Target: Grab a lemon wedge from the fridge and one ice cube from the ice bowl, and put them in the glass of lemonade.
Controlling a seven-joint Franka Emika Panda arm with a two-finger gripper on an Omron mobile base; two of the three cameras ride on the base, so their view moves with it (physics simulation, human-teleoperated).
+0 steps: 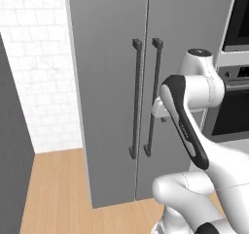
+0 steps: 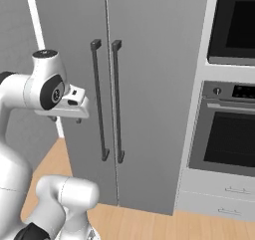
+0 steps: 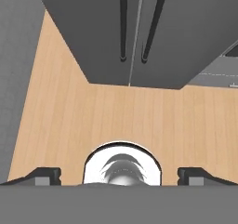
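From both base cameras I saw the fridge (image 1: 112, 92) straight ahead at twelve o'clock, both doors closed, its two dark bar handles (image 2: 107, 99) side by side. The right base view also gave me the wall ovens (image 2: 229, 129) at three o'clock; the left one showed white brick wall (image 1: 39, 68) at nine. In the hand view the gripper (image 3: 119, 175) pointed down at the wooden floor (image 3: 139, 121), fingers spread wide, holding nothing.
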